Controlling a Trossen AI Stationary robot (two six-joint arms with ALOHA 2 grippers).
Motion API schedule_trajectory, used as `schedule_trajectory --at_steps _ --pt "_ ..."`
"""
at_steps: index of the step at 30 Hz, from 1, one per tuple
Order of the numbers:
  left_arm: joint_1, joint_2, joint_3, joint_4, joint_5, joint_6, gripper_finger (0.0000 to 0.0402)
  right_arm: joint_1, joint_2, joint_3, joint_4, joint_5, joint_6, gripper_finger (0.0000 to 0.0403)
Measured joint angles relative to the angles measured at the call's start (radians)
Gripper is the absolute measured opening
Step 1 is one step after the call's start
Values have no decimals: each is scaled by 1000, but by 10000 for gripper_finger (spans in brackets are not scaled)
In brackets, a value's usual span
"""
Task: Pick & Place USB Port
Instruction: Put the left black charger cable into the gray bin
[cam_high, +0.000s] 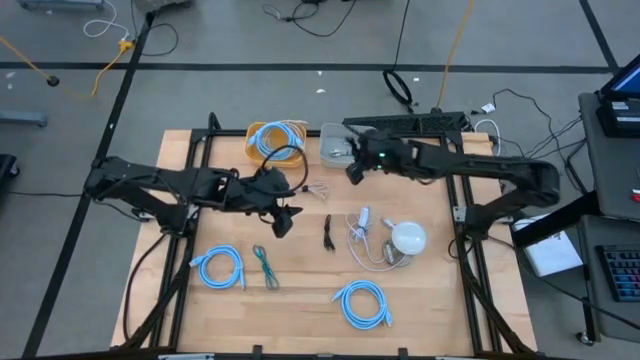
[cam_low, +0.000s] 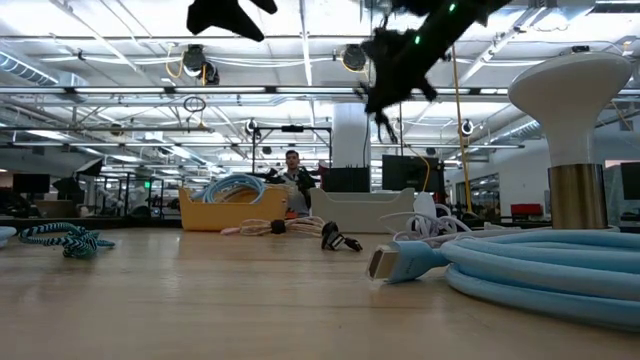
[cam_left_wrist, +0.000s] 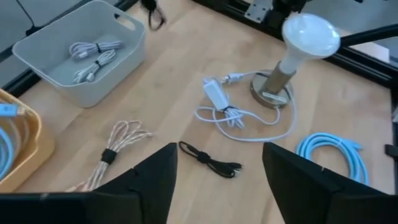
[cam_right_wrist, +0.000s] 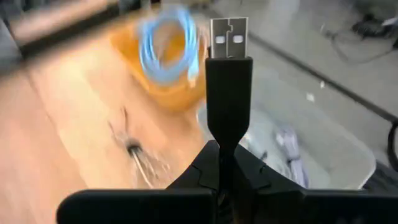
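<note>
My right gripper (cam_high: 353, 170) hangs above the near edge of the grey bin (cam_high: 336, 148), shut on a black USB cable whose metal plug (cam_right_wrist: 228, 38) sticks out past the fingertips. White cables lie in the bin (cam_left_wrist: 81, 53). My left gripper (cam_left_wrist: 217, 163) is open, above the table's middle-left (cam_high: 283, 222), with nothing between its fingers. A second black cable (cam_left_wrist: 209, 160) lies flat on the wood below it. The yellow bin (cam_high: 275, 140) holds a blue cable. My right gripper pinches the black housing of the USB plug (cam_right_wrist: 227, 134) between its two fingers, at the end away from the metal. The plug lies along the fingers and points forward beyond them. It is lifted clear of the table; a dark length (cam_low: 383, 122) hangs below the gripper.
A white lamp (cam_high: 408, 238) and a white cable with adaptor (cam_high: 362, 225) sit right of centre. Coiled blue cables lie at near left (cam_high: 220, 268) and near centre (cam_high: 362, 303); a green cable (cam_high: 266, 266) lies between, and a beige bundle (cam_high: 318, 188) farther back, just in front of the bins.
</note>
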Motion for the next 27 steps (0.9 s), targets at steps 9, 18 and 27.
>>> schedule_trajectory --at_steps 9,18,27 --pt "-46 0 0 -1 -2 -38 171 -28 236 185 -157 37 -282 1" --pt "-113 0 0 -10 -30 -90 139 -35 366 335 -265 134 -612 1" --pt "-161 0 0 -16 -86 -125 136 -119 393 324 -288 141 -625 1"
